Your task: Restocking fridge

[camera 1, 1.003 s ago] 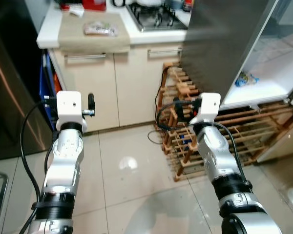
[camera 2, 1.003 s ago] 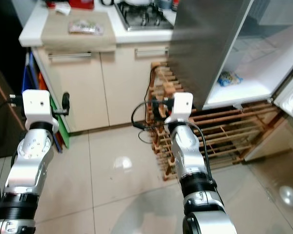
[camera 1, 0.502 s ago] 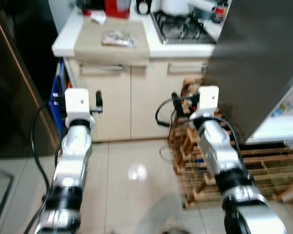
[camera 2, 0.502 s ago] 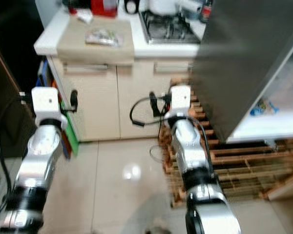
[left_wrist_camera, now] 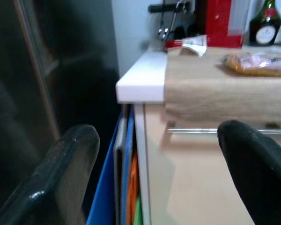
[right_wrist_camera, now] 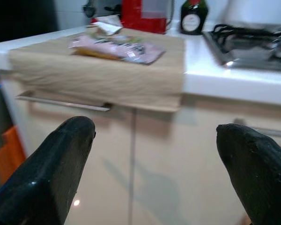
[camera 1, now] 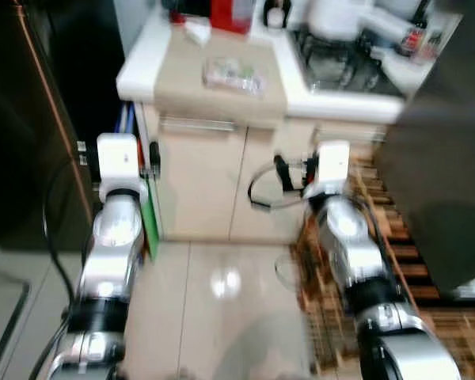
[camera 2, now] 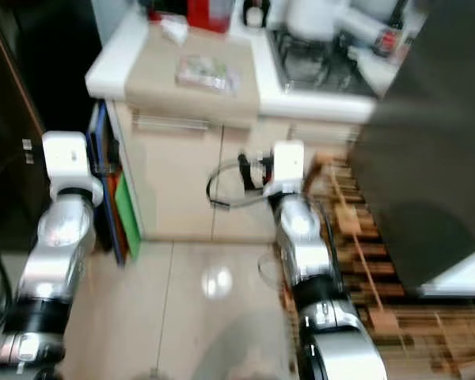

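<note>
Head views, counter: a white counter [camera 1: 138, 71] stands ahead of the robot, with a tan cloth [camera 1: 222, 79] draped over its front edge. The picture is blurred.
Head views, packet: a clear food packet [camera 1: 233, 74] lies flat on the tan cloth, near the middle of it.
Head views, behind the packet: a red box [camera 1: 231, 13] stands at the back of the counter, and a gas hob [camera 1: 340, 67] lies to the right of the cloth.
Head views, cupboards: cream cabinet doors [camera 1: 198, 178] with a bar handle [camera 1: 198, 124] sit under the counter.
Head views, right side: a dark fridge door [camera 1: 451, 158] looms there, with a wooden rack [camera 1: 396, 261] low beside it on the tiled floor [camera 1: 214, 309].
Head views, arms: the left arm [camera 1: 111, 245] and right arm [camera 1: 352, 253] are both raised toward the cabinets, well short of the counter top.
Left wrist view, left gripper [left_wrist_camera: 159, 164]: released, its two black fingers [left_wrist_camera: 61, 173] wide apart and holding nothing, level with the corner of the counter.
Left wrist view, surroundings: the packet shows as an orange-pink blur on the cloth; a dark bottle [left_wrist_camera: 266, 21] stands beyond it by the red box; blue and orange boards [left_wrist_camera: 124, 187] are wedged beside the cabinet.
Right wrist view, right gripper [right_wrist_camera: 154, 164]: also released and empty, fingers spread, facing the cabinet front below the cloth.
Right wrist view, packet: it lies on the cloth above and beyond the fingers, touching neither gripper.
</note>
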{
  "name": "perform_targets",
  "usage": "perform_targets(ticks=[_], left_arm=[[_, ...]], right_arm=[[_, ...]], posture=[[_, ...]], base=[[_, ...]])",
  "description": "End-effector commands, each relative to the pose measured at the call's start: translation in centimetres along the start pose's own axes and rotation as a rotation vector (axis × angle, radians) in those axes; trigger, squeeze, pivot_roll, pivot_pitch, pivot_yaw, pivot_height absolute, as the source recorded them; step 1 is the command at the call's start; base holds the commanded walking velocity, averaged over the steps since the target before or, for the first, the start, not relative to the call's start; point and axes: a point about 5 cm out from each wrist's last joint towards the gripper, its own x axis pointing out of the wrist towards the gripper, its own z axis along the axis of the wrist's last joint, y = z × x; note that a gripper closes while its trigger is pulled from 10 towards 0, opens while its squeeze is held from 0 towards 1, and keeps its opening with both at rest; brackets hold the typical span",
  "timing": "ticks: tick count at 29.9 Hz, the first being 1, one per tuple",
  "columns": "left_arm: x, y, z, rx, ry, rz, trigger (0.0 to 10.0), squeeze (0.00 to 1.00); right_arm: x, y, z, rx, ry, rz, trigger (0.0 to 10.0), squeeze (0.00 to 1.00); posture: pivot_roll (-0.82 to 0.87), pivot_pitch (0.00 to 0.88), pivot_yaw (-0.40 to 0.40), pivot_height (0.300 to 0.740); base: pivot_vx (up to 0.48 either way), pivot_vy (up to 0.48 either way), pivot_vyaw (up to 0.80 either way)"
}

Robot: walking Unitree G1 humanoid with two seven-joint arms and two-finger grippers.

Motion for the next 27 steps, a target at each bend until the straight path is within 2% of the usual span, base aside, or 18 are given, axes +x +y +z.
perform_targets(ticks=[1, 6, 8, 11, 22, 25, 27], left_arm=[[0.4, -0.5, 0.9, -0.017, -0.038, -0.039, 10.0, 0.0], [0.7, -0.8, 2.2, -0.02, -0.099, -0.114, 10.0, 0.0], [0.7, -1.4, 2.6, -0.019, -0.112, -0.158, 10.0, 0.0], [0.8, -1.9, 3.0, -0.021, -0.123, -0.181, 10.0, 0.0], [1.1, -2.0, 4.6, -0.07, -0.162, -0.186, 10.0, 0.0], [1.1, -1.7, 5.1, -0.083, -0.18, -0.164, 10.0, 0.0], [1.1, -1.4, 5.8, -0.093, -0.197, -0.141, 10.0, 0.0]], right_arm=[[-0.1, -1.2, 0.9, -0.021, -0.034, -0.032, 10.0, 0.0], [-0.2, -1.3, 1.2, -0.025, -0.054, -0.052, 10.0, 0.0], [-0.2, -1.3, 1.6, -0.018, -0.081, -0.071, 10.0, 0.0], [-0.3, -1.2, 1.8, -0.022, -0.096, -0.071, 10.0, 0.0], [0.0, -0.9, 3.9, -0.026, -0.171, -0.07, 10.0, 0.0], [0.2, -0.6, 4.7, -0.019, -0.196, -0.054, 10.0, 0.0], [0.4, -0.3, 6.2, -0.01, -0.237, -0.024, 10.0, 0.0]], posture=[[0.03, 0.0, -0.074, 0.74], [0.03, 0.0, -0.067, 0.74], [0.02, 0.0, -0.055, 0.74], [0.01, 0.0, -0.046, 0.74], [0.02, 0.0, -0.04, 0.74], [0.02, 0.0, -0.041, 0.74], [0.02, 0.0, -0.042, 0.74]], base=[[0.48, 0.0, 0.0], [0.48, 0.0, -0.23], [0.48, 0.0, -0.8], [0.48, 0.0, 0.0], [0.48, 0.0, 0.0], [0.48, 0.0, 0.0], [0.48, 0.0, 0.0]])
